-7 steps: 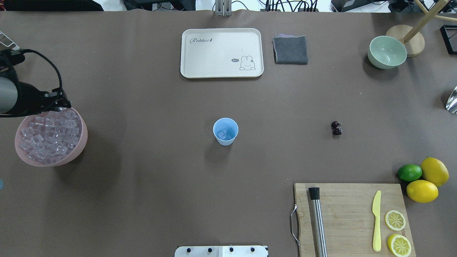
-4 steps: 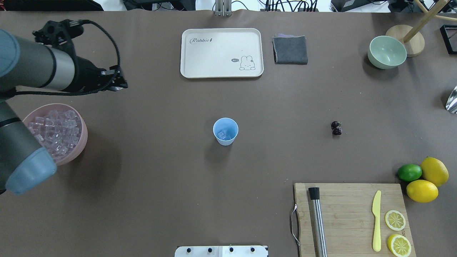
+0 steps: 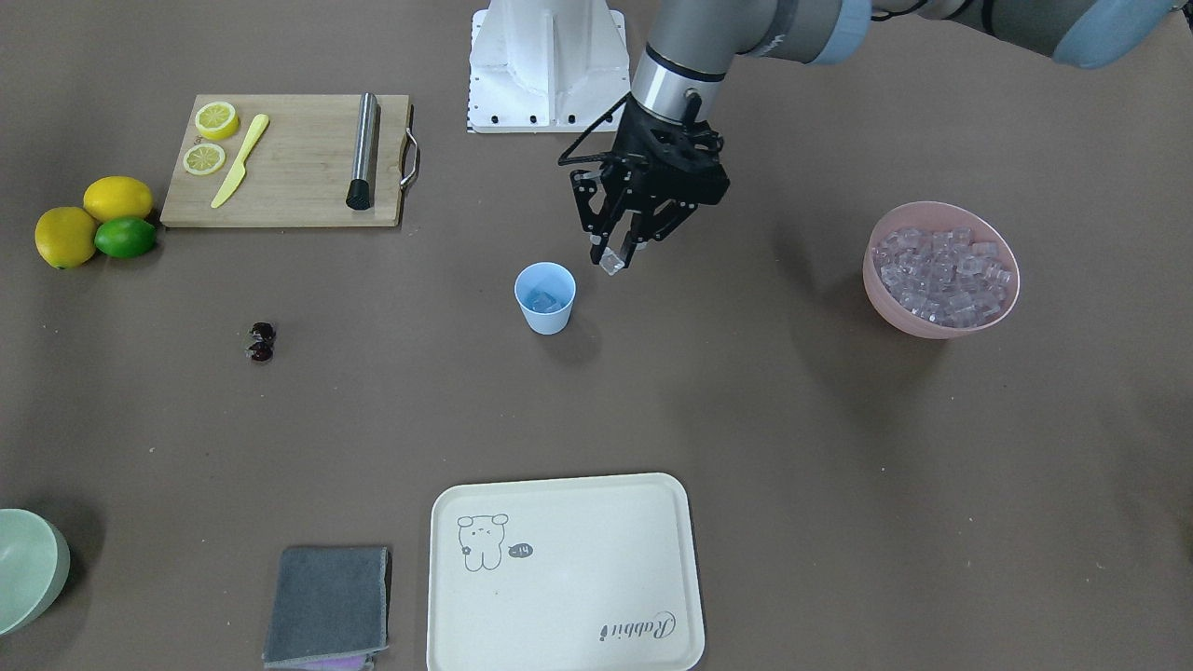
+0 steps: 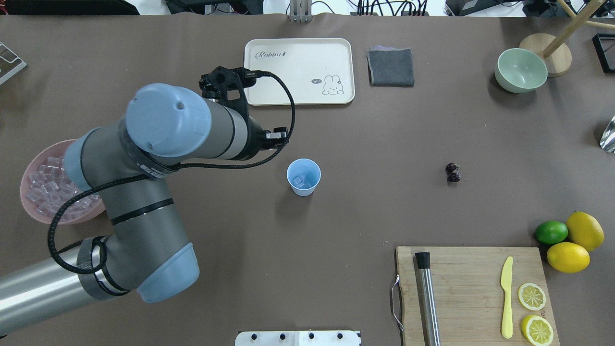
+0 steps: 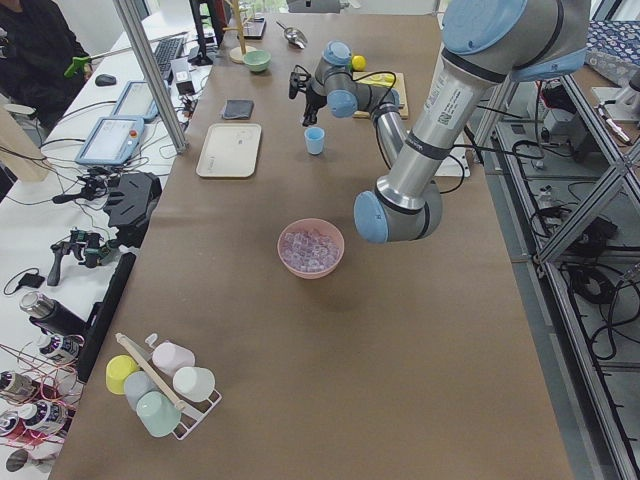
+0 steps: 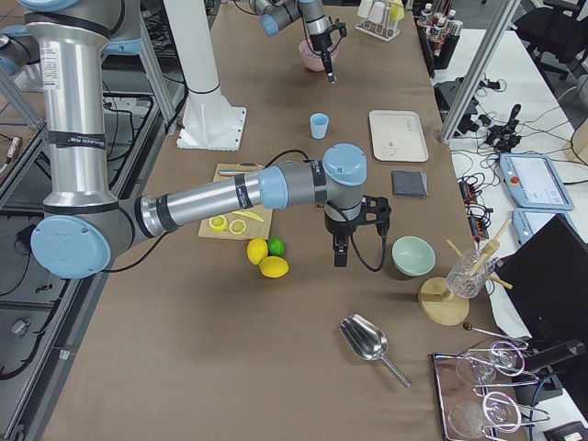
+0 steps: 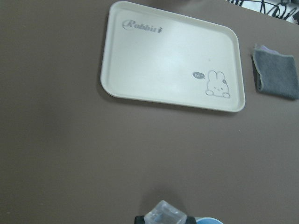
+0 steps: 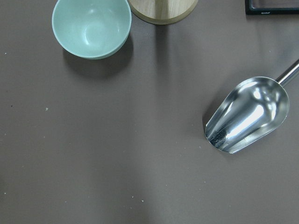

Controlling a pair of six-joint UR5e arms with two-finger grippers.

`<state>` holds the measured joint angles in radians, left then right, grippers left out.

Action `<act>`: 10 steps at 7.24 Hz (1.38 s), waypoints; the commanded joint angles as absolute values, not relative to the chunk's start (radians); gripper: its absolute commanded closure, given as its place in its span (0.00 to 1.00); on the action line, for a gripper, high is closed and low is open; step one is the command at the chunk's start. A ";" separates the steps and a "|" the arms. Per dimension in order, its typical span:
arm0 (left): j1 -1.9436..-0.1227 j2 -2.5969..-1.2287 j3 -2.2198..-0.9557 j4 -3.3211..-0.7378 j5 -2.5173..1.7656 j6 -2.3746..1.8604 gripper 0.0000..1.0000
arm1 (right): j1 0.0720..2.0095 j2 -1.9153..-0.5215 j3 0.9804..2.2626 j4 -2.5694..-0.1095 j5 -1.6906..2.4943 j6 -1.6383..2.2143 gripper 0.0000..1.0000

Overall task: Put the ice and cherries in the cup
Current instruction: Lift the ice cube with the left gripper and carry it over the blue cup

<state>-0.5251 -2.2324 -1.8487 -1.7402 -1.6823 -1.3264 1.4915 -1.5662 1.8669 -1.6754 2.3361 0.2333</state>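
Note:
The light blue cup (image 3: 545, 296) stands mid-table with a few ice cubes inside (image 4: 300, 181). My left gripper (image 3: 612, 259) hangs just beside the cup's rim, on the pink bowl's side and above it, shut on one clear ice cube (image 3: 611, 266). That cube (image 7: 162, 215) shows at the bottom edge of the left wrist view. The cherries (image 4: 452, 172), a dark pair, lie on the table far to the cup's right. My right gripper (image 6: 339, 259) shows only in the exterior right view, near the green bowl; it is open.
The pink bowl (image 3: 932, 326), full of ice (image 3: 943, 272), stands at the left. At the far side are a cream tray (image 4: 298, 71), a grey cloth (image 4: 390, 67) and a green bowl (image 4: 521, 70). A cutting board (image 4: 471, 293), lemons, a lime and a metal scoop (image 8: 247, 114) are on the right.
My left arm has swung from the pink bowl across the table to just beside the cup. The cup and the cherries have not moved.

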 commanded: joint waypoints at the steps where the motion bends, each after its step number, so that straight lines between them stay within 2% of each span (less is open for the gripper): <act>1: -0.485 -2.249 -1.778 -1.797 -1.642 -1.322 1.00 | 1.483 -1.562 1.867 -1.675 2.342 0.245 0.00; 3: -0.466 -2.249 -1.700 -1.874 -1.638 -1.325 1.00 | 1.480 -1.560 1.865 -1.675 2.341 0.247 0.00; 9: -0.416 -2.270 -1.694 -1.875 -1.609 -1.331 1.00 | 1.479 -1.572 1.864 -1.677 2.341 0.245 0.00; 10: -0.416 -2.272 -1.694 -1.876 -1.603 -1.335 0.77 | 1.479 -1.575 1.865 -1.675 2.342 0.245 0.00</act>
